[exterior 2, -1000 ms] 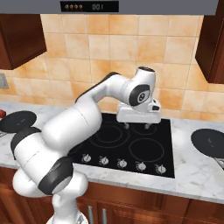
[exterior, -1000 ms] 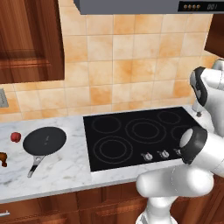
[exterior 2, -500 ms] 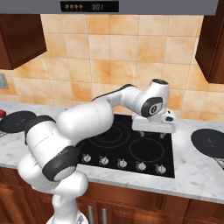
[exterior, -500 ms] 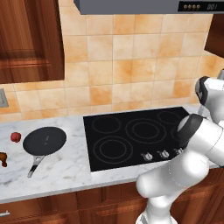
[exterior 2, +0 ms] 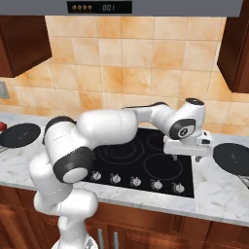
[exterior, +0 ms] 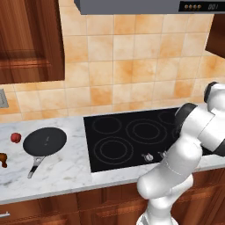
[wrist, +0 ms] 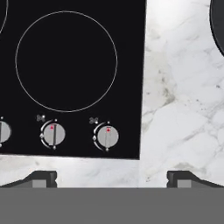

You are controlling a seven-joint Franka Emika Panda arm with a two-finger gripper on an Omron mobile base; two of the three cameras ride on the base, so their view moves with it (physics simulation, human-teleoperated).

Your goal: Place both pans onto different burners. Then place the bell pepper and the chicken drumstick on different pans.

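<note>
One black pan (exterior: 45, 141) lies on the marble left of the cooktop (exterior: 132, 136), handle toward the front. The red bell pepper (exterior: 16, 137) sits just left of it, and the brown chicken drumstick (exterior: 2, 159) is at the view's left edge. A second pan (exterior 2: 233, 158) rests on the counter right of the cooktop; its rim (wrist: 218, 17) shows at the hand view's top right. My gripper (exterior 2: 186, 158) hangs open and empty over the cooktop's right front corner, left of that pan. Below it are a burner ring (wrist: 66, 61) and bare marble; nothing lies between the fingertips (wrist: 43, 178).
A row of silver knobs (wrist: 107, 136) runs along the cooktop's front edge. The tiled wall (exterior 2: 146, 73) and range hood (exterior 2: 99, 7) stand behind, with wooden cabinets (exterior: 26, 39) on either side. The left pan (exterior 2: 19, 134) also shows at the far left.
The arm has swung right across the cooktop, carrying the gripper from above the back burners to the right front corner near the right pan. The jaws stayed open.
</note>
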